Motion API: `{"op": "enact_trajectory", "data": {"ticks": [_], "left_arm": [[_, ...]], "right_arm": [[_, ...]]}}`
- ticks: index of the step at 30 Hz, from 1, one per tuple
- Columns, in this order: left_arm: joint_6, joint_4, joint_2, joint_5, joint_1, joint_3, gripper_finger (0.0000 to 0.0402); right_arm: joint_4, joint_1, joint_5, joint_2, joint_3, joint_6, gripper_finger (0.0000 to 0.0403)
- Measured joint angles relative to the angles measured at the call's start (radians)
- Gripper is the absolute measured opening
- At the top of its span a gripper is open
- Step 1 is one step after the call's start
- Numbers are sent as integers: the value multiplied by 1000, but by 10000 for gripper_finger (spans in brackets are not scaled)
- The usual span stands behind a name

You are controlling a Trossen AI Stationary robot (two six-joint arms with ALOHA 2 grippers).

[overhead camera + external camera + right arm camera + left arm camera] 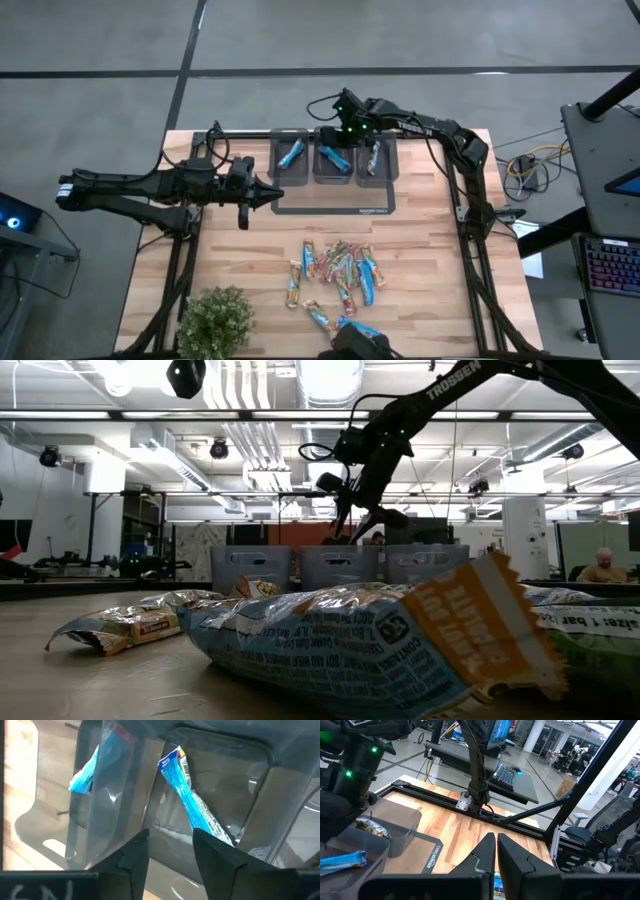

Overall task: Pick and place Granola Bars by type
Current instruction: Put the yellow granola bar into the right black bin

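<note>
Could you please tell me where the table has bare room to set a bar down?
Bare wood lies between the black mat and the heap of shiny-wrapped granola bars, and along the right edge. The front centre is crowded; the leafy green plant fills the front-left corner.

I see three clear grey bins (377, 181) on a black mat (335, 203) with white lettering. The left bin (291, 158) and middle bin (331, 159) each show a blue wrapper; the right one shows a multicoloured wrapper (372, 155). My loose pile of granola bars (338, 272) mixes blue, green, red and orange on the pale wood table (430, 260). The plant (215, 320) is leafy green.
</note>
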Motion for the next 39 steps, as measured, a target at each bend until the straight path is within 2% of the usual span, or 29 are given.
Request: {"op": "enact_trajectory", "data": {"ticks": [14,22,31,39], "left_arm": [[-1,0,0,0,0,0,3],[-1,1,0,0,0,0,3],[-1,1,0,0,0,0,3],[-1,1,0,1,0,0,3]], "right_arm": [[-6,41,-4,-98,0,-75,13],[-16,121,-13,-246,0,-176,9],[-23,265,-14,-426,0,-271,9],[-37,393,-10,-531,-3,-335,9]]}}
